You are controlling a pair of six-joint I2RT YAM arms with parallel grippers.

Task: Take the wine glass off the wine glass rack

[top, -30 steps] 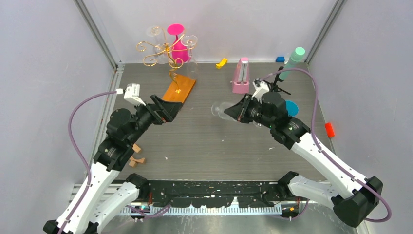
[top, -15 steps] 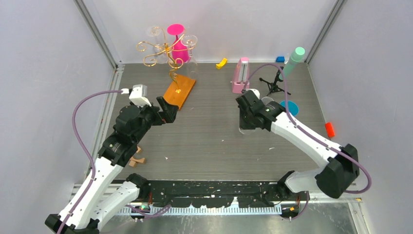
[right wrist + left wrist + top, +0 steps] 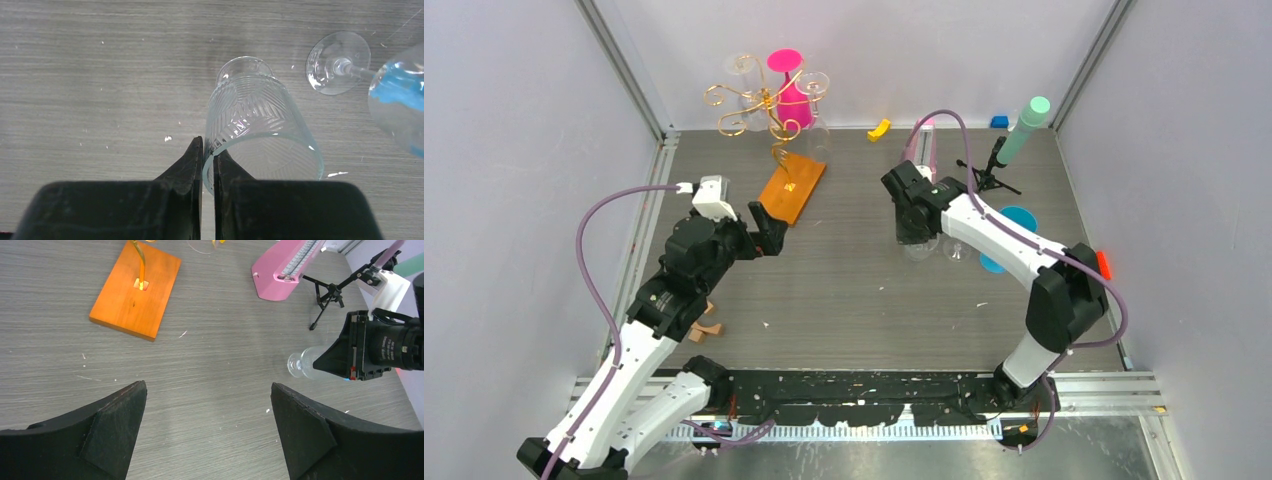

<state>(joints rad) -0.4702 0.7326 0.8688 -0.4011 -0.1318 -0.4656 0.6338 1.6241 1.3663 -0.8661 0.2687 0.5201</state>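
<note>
The wine glass rack (image 3: 764, 100) is a gold wire stand on an orange base (image 3: 791, 182) at the back left. A pink glass (image 3: 790, 88) and clear glasses (image 3: 742, 66) hang on it. My right gripper (image 3: 914, 230) points down, shut on the rim of a clear patterned wine glass (image 3: 255, 117). The glass is upright, its foot (image 3: 244, 70) at or just above the table; I cannot tell if it touches. The same glass (image 3: 302, 365) shows in the left wrist view. My left gripper (image 3: 764, 225) is open and empty, near the orange base (image 3: 135, 290).
Another clear wine glass (image 3: 337, 62) stands beside the held one, its bowl over a blue disc (image 3: 1016, 220). A pink metronome-like block (image 3: 290, 267), a small black tripod (image 3: 327, 295) with a teal cylinder (image 3: 1024, 128), a yellow piece (image 3: 879, 129) and wooden blocks (image 3: 704, 320) stand around.
My right arm swung back and left and turned from level to pointing down, bringing the held glass upright near the table. My left gripper shifted only slightly.
</note>
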